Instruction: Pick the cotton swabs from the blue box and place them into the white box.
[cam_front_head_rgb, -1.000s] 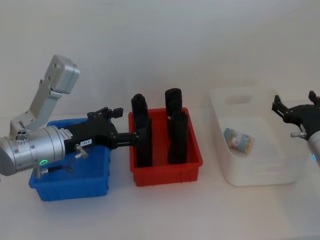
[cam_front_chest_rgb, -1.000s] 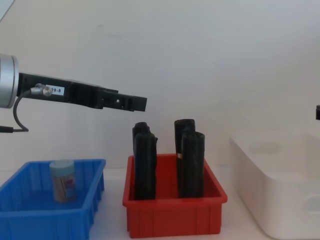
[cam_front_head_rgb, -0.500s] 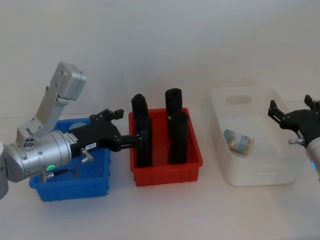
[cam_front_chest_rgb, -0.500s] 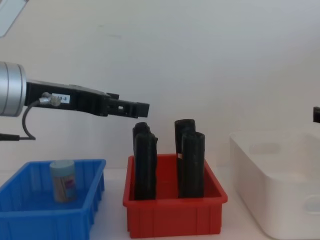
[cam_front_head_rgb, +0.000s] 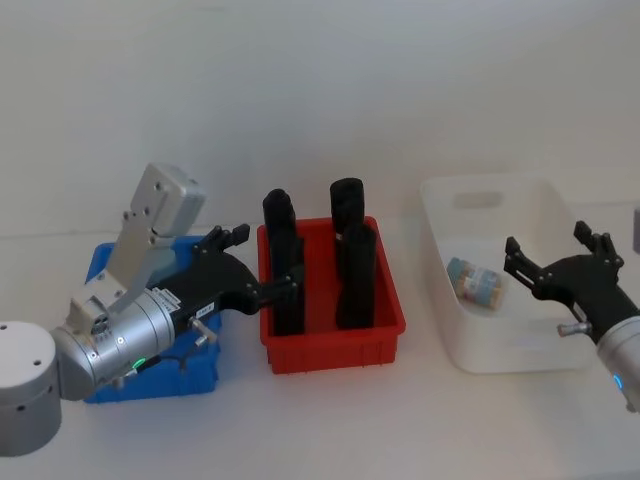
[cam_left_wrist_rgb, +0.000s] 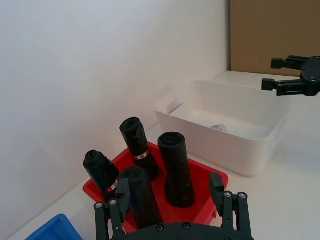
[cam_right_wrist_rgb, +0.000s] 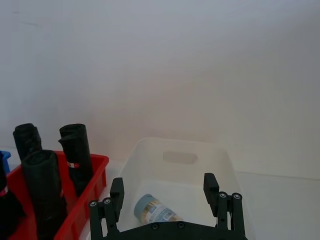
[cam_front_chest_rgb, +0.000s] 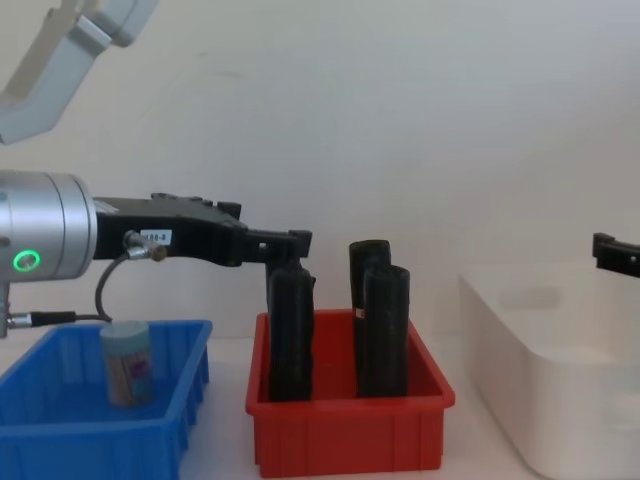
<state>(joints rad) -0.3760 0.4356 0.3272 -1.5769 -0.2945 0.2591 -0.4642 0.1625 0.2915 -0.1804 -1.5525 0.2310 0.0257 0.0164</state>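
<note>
A white table (cam_front_head_rgb: 330, 430) holds three containers in a row: the blue box (cam_front_chest_rgb: 60, 440) at lower left, a red bin (cam_front_head_rgb: 330, 350) of tall black cylinders (cam_front_head_rgb: 355, 275) in the centre, and the white box (cam_front_head_rgb: 520, 355) at right. One jar of cotton swabs (cam_front_chest_rgb: 127, 362) stands upright in the blue box. Another jar (cam_front_head_rgb: 477, 282) lies on its side in the white box.

The left claw (cam_front_head_rgb: 268, 258) hangs open and empty above the seam between the blue box and the red bin, higher than the standing jar. The right claw (cam_front_head_rgb: 547, 243), also open and empty, hovers over the white box.

The standing jar probably comes next. The left claw should centre over it, descend straight, grip below the lid, then lift clear of the cylinders.
</note>
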